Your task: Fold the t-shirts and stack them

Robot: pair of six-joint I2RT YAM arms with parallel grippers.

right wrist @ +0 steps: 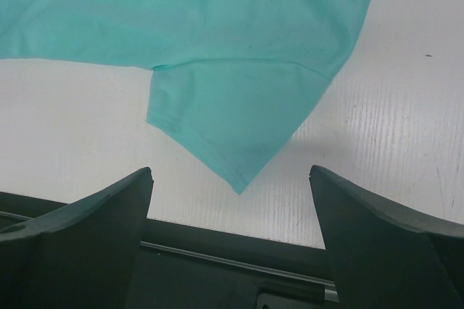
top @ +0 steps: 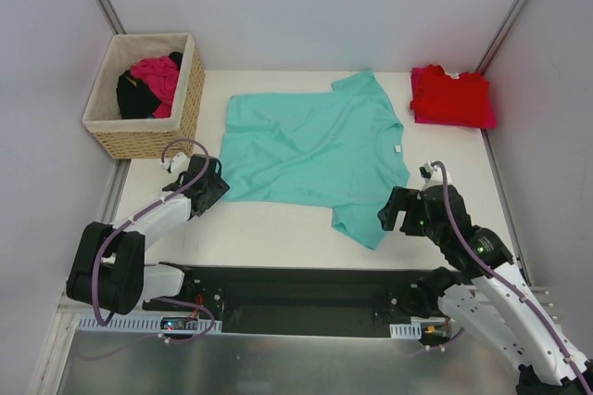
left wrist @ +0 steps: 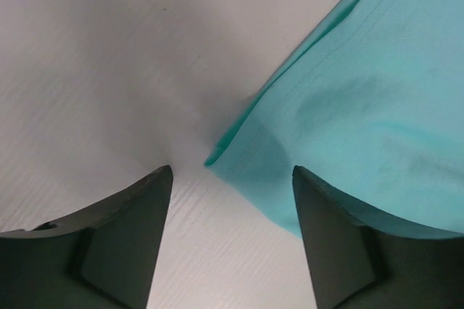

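on my far left a woven basket [top: 159,140] stands at the back corner of the table [top: 278,228], with a pink garment [top: 159,75] and a black garment [top: 134,98] heaped in it. just in front of it my left gripper [top: 211,187] is down low at the near left corner of the teal t-shirt [top: 310,146], which lies spread flat mid-table. its jaws are apart, the hem corner lies between them, and nothing is pinched. my right gripper [top: 393,212] sits just beside the shirt's near sleeve, released and wide, with the sleeve tip ahead of it untouched. at the far right corner the red t-shirt [top: 449,95] lies folded on a magenta-pink t-shirt [top: 488,121].
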